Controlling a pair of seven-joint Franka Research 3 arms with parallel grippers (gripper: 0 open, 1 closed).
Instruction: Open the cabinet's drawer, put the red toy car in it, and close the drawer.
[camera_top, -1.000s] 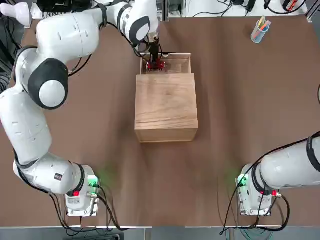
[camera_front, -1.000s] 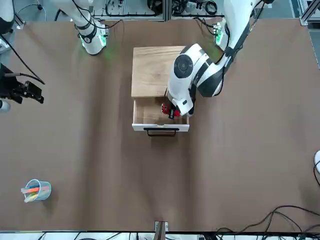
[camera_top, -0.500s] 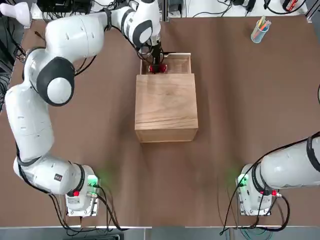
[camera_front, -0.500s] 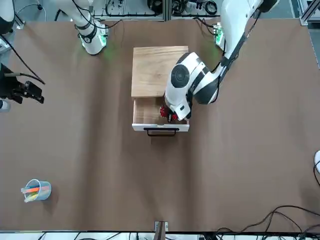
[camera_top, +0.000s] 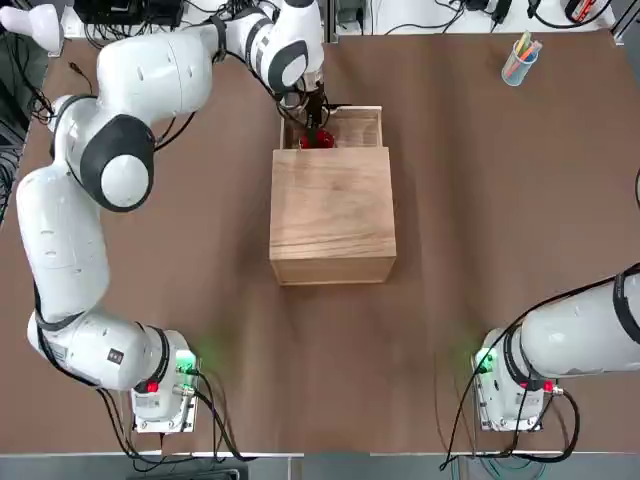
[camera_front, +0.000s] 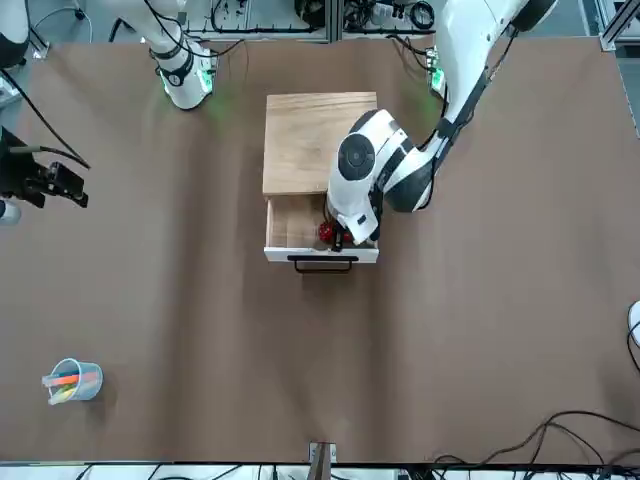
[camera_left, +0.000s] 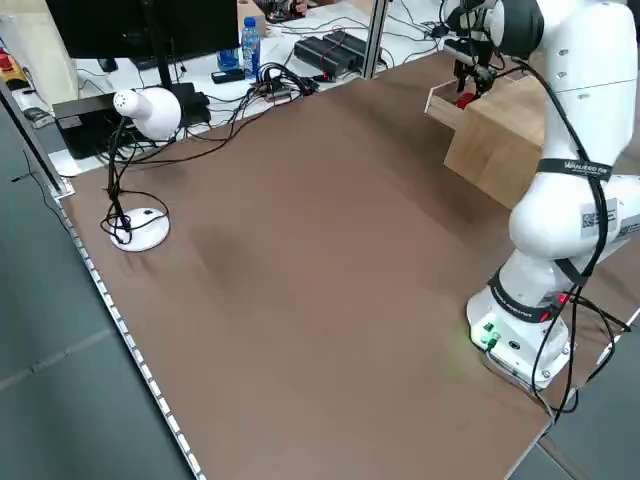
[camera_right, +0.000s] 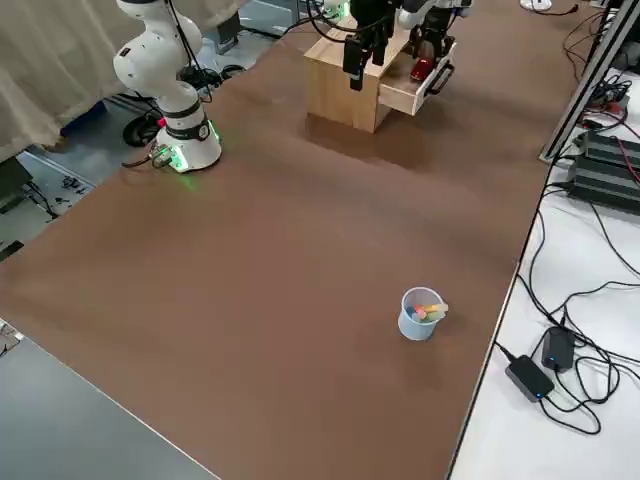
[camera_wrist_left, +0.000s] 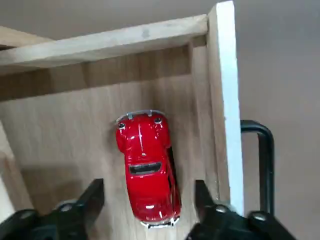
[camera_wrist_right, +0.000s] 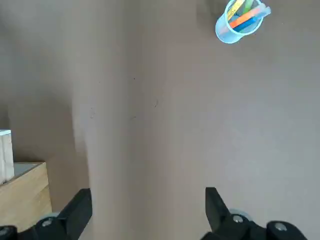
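Observation:
The cabinet (camera_top: 332, 210) stands mid-table with its drawer (camera_top: 357, 127) pulled out on the far side. On the drawer floor, close to the white front panel, lies the red toy car (camera_wrist_left: 147, 172), also seen as the red toy car (camera_front: 326, 233). My left gripper (camera_wrist_left: 147, 190) hangs just above it, open, a finger on each side and a gap to the car on both. From overhead the left gripper (camera_top: 313, 122) sits over the drawer's left end. Far off at the table's side, my right gripper (camera_wrist_right: 147, 202) is open over bare table.
A blue cup of pens (camera_top: 520, 60) stands at the far right corner. The drawer's dark handle (camera_front: 322, 264) sticks out toward the far side. A white desk lamp (camera_left: 140, 110) stands just inside the table's left edge. Cables run along the far edge.
My left gripper carried the car a little further into the drawer, then opened; the car now lies free on the drawer floor. The right arm has not moved.

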